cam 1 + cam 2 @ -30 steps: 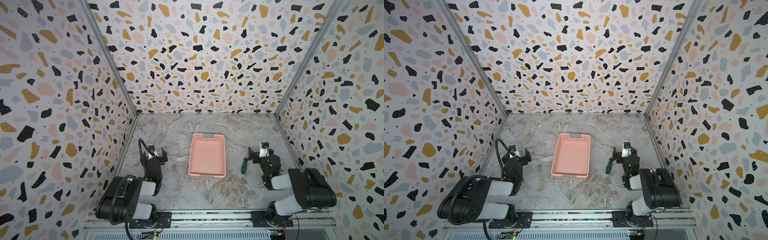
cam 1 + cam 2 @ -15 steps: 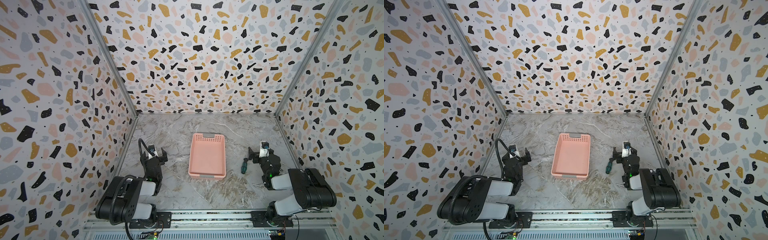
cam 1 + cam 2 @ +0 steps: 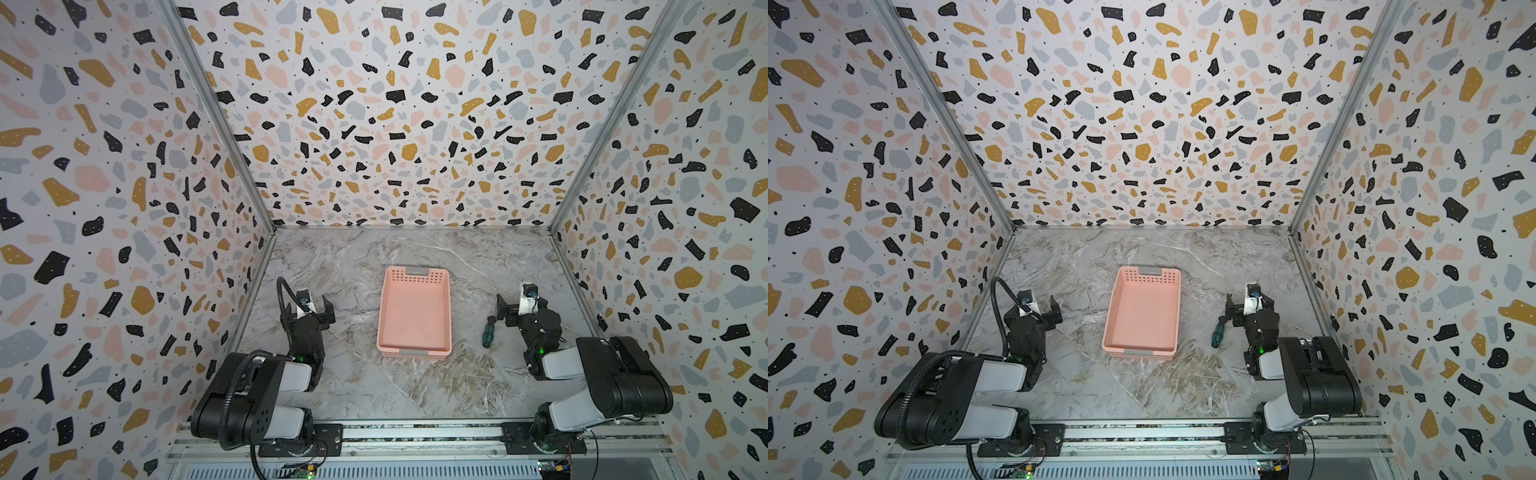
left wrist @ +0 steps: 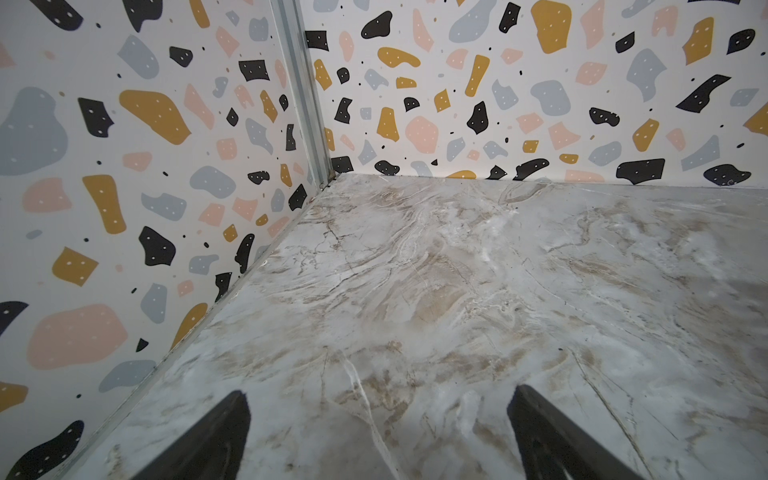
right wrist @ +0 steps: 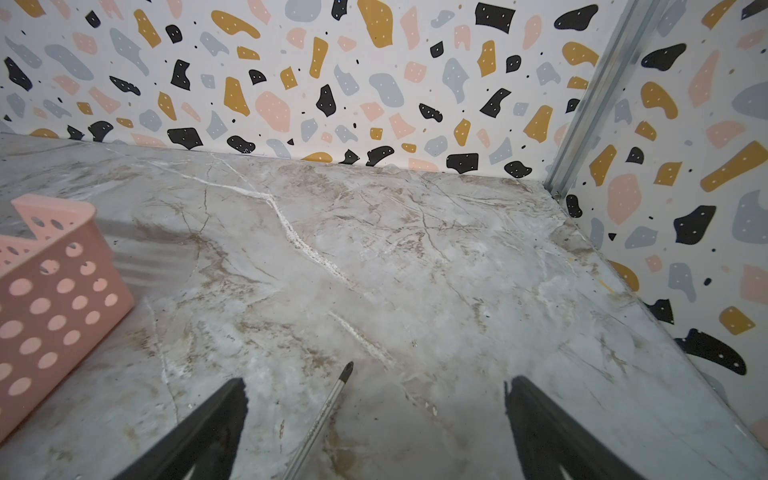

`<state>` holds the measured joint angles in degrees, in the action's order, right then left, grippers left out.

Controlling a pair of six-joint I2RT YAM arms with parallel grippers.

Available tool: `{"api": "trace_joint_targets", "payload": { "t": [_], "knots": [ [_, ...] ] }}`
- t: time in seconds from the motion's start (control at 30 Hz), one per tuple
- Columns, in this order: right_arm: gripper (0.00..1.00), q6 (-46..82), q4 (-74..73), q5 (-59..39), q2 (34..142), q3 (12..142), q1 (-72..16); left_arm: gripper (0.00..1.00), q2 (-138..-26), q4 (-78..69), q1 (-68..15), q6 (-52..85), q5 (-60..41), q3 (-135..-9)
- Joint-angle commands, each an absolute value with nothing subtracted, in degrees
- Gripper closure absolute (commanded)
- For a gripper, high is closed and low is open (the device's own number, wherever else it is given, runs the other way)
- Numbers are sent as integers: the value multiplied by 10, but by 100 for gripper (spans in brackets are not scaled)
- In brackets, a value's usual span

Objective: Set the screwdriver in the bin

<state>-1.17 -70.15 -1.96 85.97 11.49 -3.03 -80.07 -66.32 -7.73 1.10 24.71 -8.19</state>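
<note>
The screwdriver (image 3: 488, 331) (image 3: 1219, 330) lies flat on the marble floor, right of the bin, with its green and black handle toward the front. Its thin shaft (image 5: 328, 409) runs between the fingers of my right gripper (image 5: 374, 386) (image 3: 523, 307) (image 3: 1250, 309), which stands open just above the floor without touching it. The pink bin (image 3: 415, 311) (image 3: 1144, 311) sits empty in the middle, and its perforated wall (image 5: 54, 291) shows in the right wrist view. My left gripper (image 4: 378, 399) (image 3: 307, 307) (image 3: 1036, 309) is open over bare floor, left of the bin.
Terrazzo-patterned walls (image 3: 395, 124) close in the marble floor (image 3: 415, 382) on three sides. A metal rail (image 3: 415, 432) with both arm bases runs along the front edge.
</note>
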Motion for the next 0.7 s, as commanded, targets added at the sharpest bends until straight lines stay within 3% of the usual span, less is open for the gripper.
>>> {"api": "trace_joint_targets", "payload": {
  "t": [0.0, 0.43, 0.57, 0.67],
  "knots": [
    [1, -13, -699, -21, 854, 127, -32, 0, -801, -691, -73, 15, 248, -93],
    [1, -10, -695, -10, 846, 128, -33, 1, -787, -679, -71, 22, 264, -101],
    [1, 23, -475, 20, 764, 213, -29, 0, -703, -469, -72, 33, 289, -190],
    [1, 57, -387, -32, 713, 265, -24, 0, -622, -408, -71, 66, 280, -238]
  ]
}}
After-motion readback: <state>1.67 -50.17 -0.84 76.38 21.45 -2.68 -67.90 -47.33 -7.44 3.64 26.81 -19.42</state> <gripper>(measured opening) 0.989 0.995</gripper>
